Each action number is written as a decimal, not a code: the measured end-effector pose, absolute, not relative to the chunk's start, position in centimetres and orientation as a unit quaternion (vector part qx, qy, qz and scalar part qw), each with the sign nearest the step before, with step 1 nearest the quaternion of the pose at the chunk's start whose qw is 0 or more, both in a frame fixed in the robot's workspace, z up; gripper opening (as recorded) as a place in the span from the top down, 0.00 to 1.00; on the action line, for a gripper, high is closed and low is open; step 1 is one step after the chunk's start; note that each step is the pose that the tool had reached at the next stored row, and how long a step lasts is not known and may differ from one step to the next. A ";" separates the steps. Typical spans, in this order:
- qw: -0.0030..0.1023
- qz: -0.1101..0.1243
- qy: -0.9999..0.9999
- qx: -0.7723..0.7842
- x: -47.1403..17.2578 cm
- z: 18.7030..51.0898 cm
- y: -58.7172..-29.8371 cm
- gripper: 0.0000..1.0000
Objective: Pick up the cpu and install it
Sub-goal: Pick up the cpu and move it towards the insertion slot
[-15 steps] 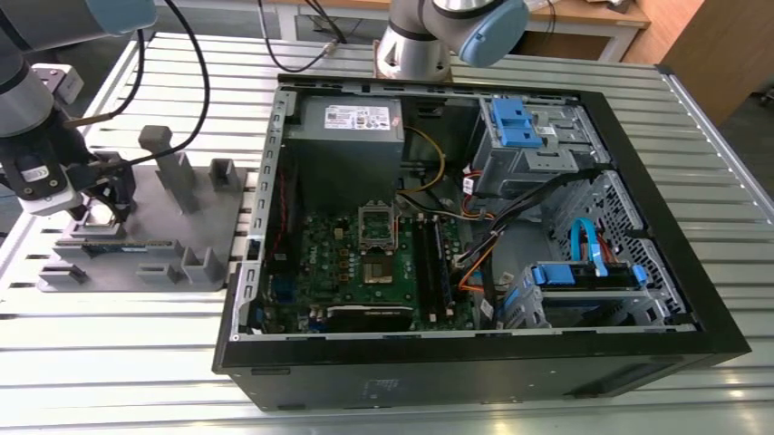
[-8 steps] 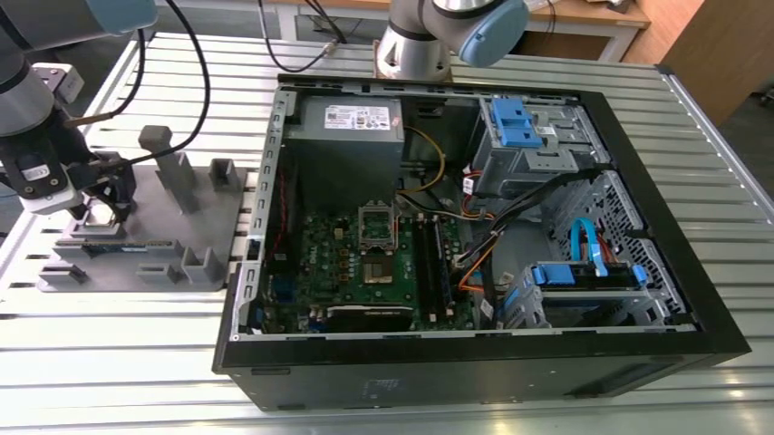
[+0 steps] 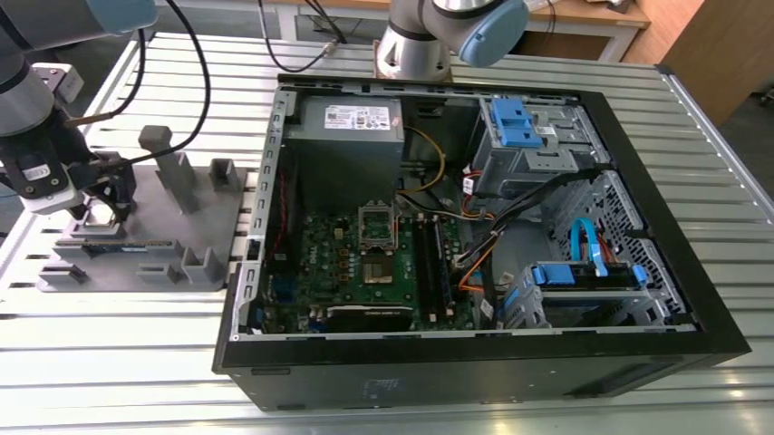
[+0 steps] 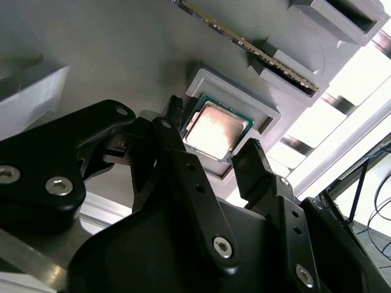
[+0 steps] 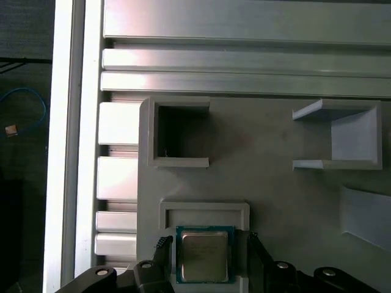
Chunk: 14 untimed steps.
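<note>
- Straddling the cpu (image 4: 215,129), a small flat square chip with a shiny silver metal top and a thin green border, the black jaws stand open, one on each side, with the chip in the gap between them.
- In the first wrist view the cpu (image 5: 204,254) lies flat and squarely between the jaws. A strip of grey shows between the chip and one jaw, and the other jaw sits just beside the chip's edge. Whether either jaw touches it cannot be told.
- The chip rests in a raised grey rectangular pocket (image 4: 238,91) on the flat grey plastic fixture plate (image 3: 169,222), so it has not been lifted.
- Beyond the pocket from the jaws, a long thin green memory stick (image 4: 244,41) stands on edge in slotted grey holders on the same plate.
- A hollow square grey holder (image 5: 177,162) sits near the jaws, past the pocket's far rim.
- In the exterior view the jaws hang from the grey robot arm (image 3: 31,109), low over the fixture plate, which lies on the ribbed silver metal counter (image 3: 121,362).
- Well apart from the jaws, toward the exterior view's right, an open black computer case (image 3: 484,367) lies on the counter with a green motherboard (image 3: 339,263) inside.
- On that board sits a rectangular silver metal socket frame with a hollow middle (image 3: 377,227), far from the jaws and the chip.
</note>
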State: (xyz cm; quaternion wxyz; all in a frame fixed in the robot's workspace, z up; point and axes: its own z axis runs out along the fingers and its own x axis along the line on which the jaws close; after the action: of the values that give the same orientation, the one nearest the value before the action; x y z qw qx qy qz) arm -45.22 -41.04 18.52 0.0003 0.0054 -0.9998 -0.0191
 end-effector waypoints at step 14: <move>0.001 -0.020 -0.999 0.031 -45.2 18.4 -41.0 0.40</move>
State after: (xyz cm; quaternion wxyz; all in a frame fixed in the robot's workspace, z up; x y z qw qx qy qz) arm -45.22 -41.05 18.39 0.0009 0.0308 -0.9993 -0.0200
